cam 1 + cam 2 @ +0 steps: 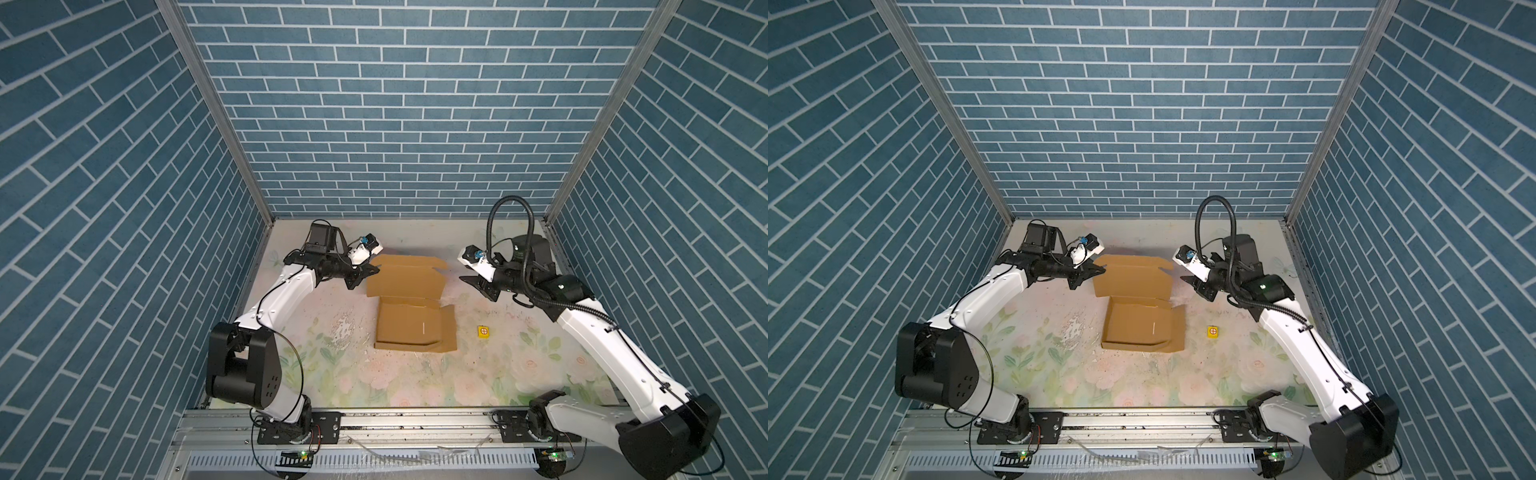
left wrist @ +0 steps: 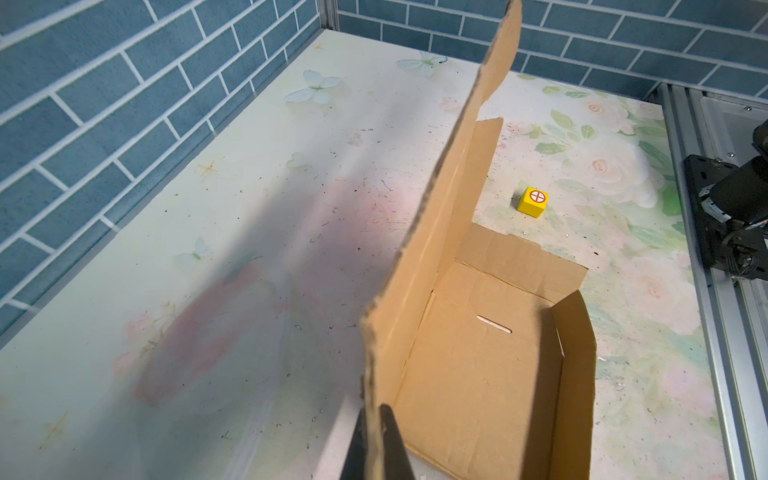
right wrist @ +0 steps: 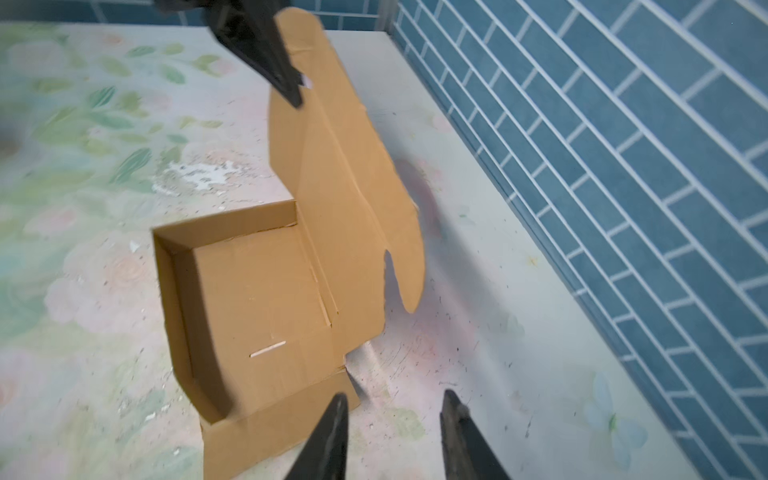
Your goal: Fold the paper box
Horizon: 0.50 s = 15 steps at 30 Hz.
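Observation:
The paper box (image 1: 409, 328) is plain brown cardboard in the middle of the table, in both top views. Its tray part lies low with a near wall and a left wall up. The lid panel (image 1: 405, 276) stands raised at the far side, with a rounded tab at its right end. My left gripper (image 1: 375, 269) is shut on the lid's left edge; in the left wrist view the fingers (image 2: 390, 432) pinch the thin cardboard edge (image 2: 436, 232). My right gripper (image 3: 395, 395) is open and empty, just right of the box (image 3: 257, 299), apart from it.
A tiny yellow cube (image 1: 483, 331) with a red crossed circle sits on the table right of the box. Blue brick walls (image 1: 395, 124) close in the table's back and sides. An aluminium rail (image 1: 415, 419) runs along the front edge.

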Motion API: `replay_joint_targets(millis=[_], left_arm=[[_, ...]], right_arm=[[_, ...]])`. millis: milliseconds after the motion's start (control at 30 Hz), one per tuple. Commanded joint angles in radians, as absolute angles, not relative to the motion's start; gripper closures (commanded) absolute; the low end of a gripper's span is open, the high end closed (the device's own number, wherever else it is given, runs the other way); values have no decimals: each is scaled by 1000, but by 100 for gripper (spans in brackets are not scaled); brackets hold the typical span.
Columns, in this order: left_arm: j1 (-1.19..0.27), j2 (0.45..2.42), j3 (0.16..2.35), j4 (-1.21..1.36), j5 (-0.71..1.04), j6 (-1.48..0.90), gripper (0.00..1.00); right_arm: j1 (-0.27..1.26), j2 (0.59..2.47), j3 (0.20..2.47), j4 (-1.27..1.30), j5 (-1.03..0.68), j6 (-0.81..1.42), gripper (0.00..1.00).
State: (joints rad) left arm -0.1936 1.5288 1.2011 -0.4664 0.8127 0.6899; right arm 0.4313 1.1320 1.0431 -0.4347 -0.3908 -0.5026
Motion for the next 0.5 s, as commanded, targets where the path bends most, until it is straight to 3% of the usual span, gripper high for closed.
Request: replay_joint_targets(millis=[0, 100, 267, 467], left_arm=[[-168, 1504, 1194, -487, 793, 689, 97], [-160, 1500, 1179, -467, 796, 676, 97], [-158, 1502, 1159, -416, 797, 624, 97], [-144, 1502, 1105, -287, 723, 503, 97]], right_arm=[[422, 1135, 927, -229, -283, -139, 63], [420, 1173, 859, -133, -260, 37, 72], [417, 1316, 831, 1, -234, 350, 100], [439, 1479, 842, 107, -255, 549, 100]])
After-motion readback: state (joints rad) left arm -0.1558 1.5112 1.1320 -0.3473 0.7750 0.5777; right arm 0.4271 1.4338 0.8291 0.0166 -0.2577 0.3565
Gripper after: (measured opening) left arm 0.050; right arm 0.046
